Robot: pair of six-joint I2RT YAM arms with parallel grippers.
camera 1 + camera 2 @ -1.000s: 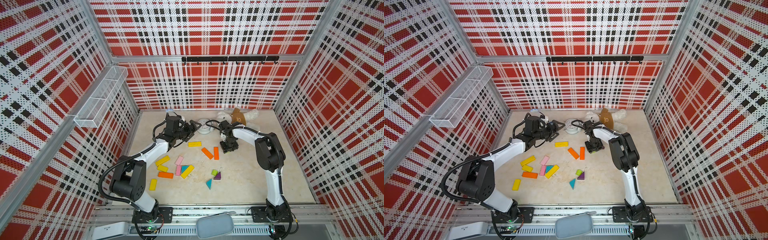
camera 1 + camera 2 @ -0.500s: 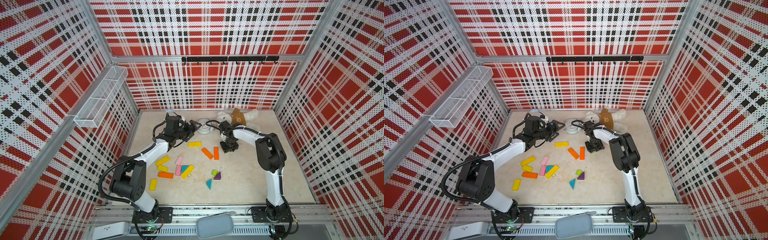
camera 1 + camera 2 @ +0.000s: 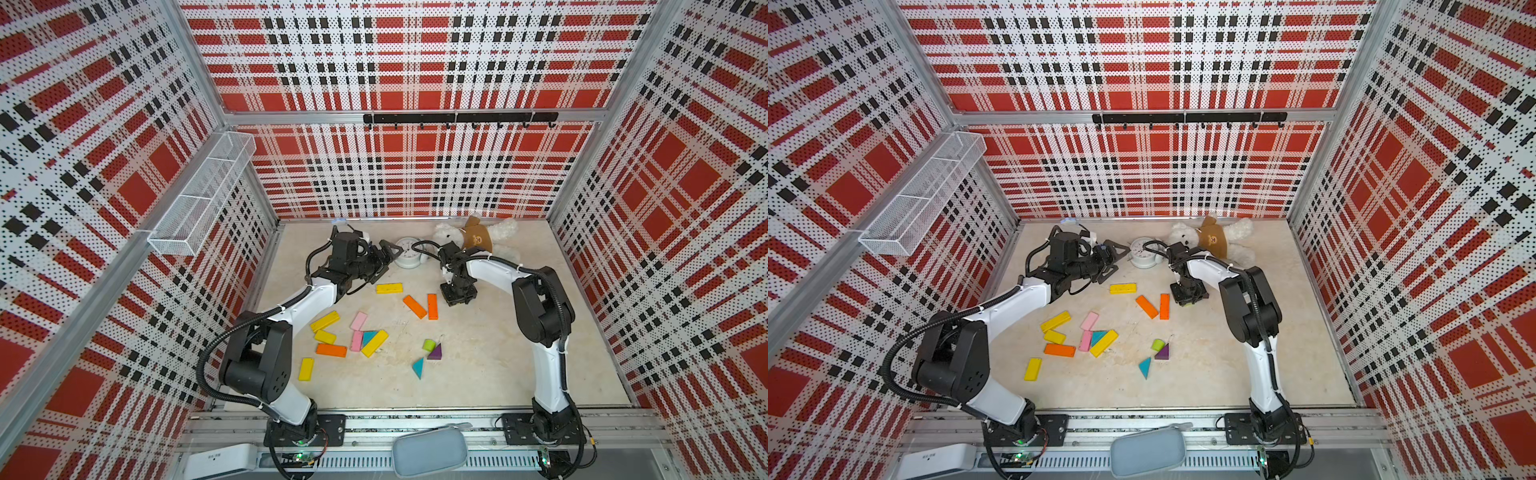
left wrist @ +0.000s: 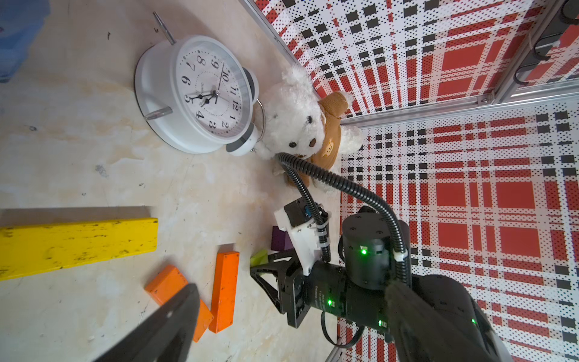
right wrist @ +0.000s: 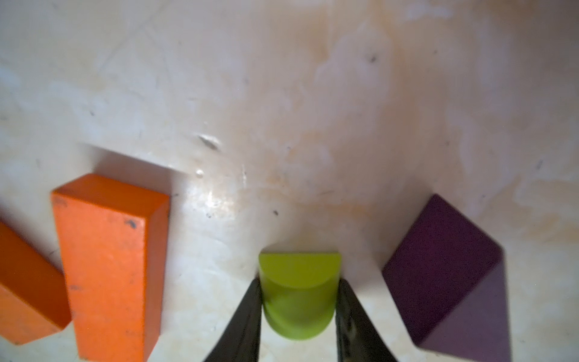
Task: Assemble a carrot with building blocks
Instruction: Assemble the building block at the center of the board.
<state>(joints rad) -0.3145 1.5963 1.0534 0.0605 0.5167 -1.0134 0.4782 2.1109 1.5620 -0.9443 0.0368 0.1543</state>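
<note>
Landmark: white alarm clock (image 3: 406, 252), lying face up at the back of the tabletop (image 3: 490, 365).

Just left of the clock: left gripper (image 3: 388, 259), off the surface, jaws spread wide with nothing between them. Looks idle.

In front of the clock and to its left, toward the arm bases: loose bars (image 3: 325, 321) in yellow, pink and orange, none arranged. One yellow bar (image 3: 389, 288) lies just in front of the clock.

In front and slightly right of the clock: orange bar pair (image 3: 432, 306), converging at the ends farther from the clock. Can't tell if they touch. Possibly the start of the carrot body.

Right of the clock, just past the orange pair: right gripper (image 3: 457, 298), pointing straight down. In the wrist view its fingers (image 5: 247, 313) press both sides of a lime-green stub (image 5: 299, 291), which appears to rest on the tabletop. A purple triangle (image 5: 445, 275) sits near the stub, apart from it.

Step, as judged: picking up the green stub for the carrot's leaves. The task is at an early stage.

Next move calls for a lift clear of the purple triangle, a carry to the wide end of the orange pair, and a flush set-down.

Farther right of the clock: teddy bear (image 3: 476, 240), not involved.
</note>
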